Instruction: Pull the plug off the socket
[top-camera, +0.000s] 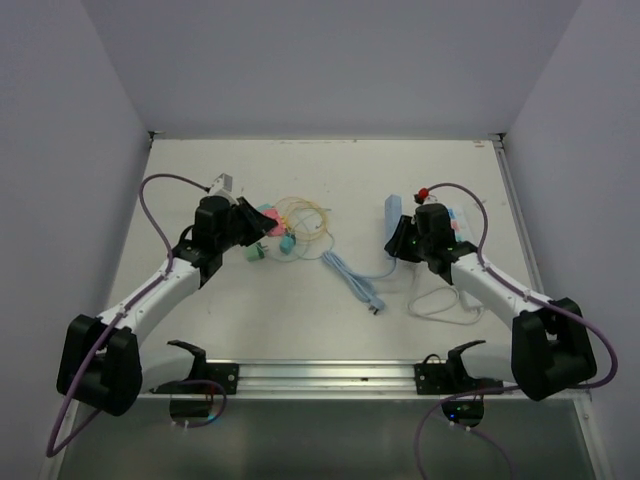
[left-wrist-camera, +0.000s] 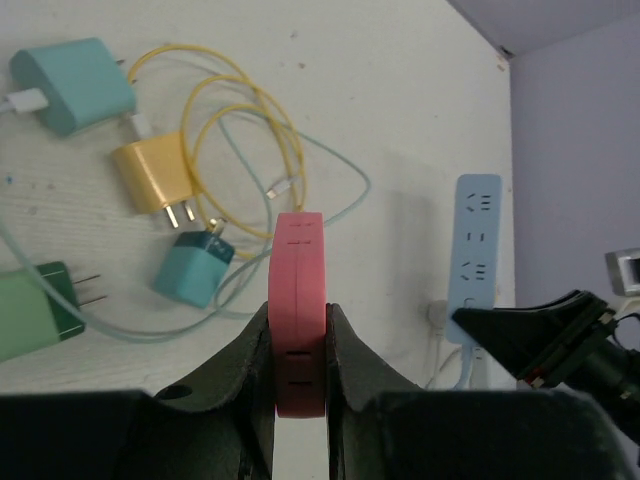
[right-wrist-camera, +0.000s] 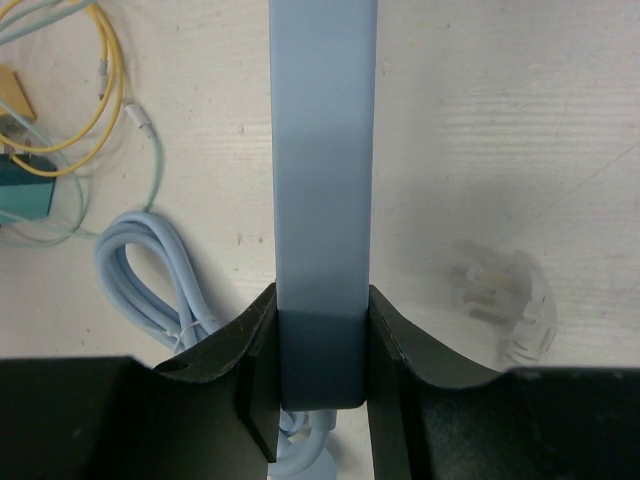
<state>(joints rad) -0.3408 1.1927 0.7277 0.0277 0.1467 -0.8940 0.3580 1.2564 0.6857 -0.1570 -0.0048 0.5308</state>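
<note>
My left gripper (left-wrist-camera: 298, 312) is shut on a pink charger plug (left-wrist-camera: 298, 262) held on edge, its narrow side with small slots facing the camera; the same pink plug (top-camera: 268, 222) shows in the top view. My right gripper (right-wrist-camera: 322, 300) is shut on the cord end of a pale blue socket strip (right-wrist-camera: 322, 150), which runs away from the jaws, and this blue strip (top-camera: 392, 215) is held up above the table. Loose charger plugs lie beside the pink plug with bare prongs: a yellow one (left-wrist-camera: 160, 175), a small teal one (left-wrist-camera: 195, 268) and a green one (left-wrist-camera: 30, 310).
A larger teal charger (left-wrist-camera: 75, 85) and tangled yellow cable (left-wrist-camera: 240, 130) lie at the left. A coiled blue cord (top-camera: 352, 278) lies mid-table. A clear plug (right-wrist-camera: 512, 305) on white cable (top-camera: 440, 302) sits right of the blue strip. White walls enclose the table.
</note>
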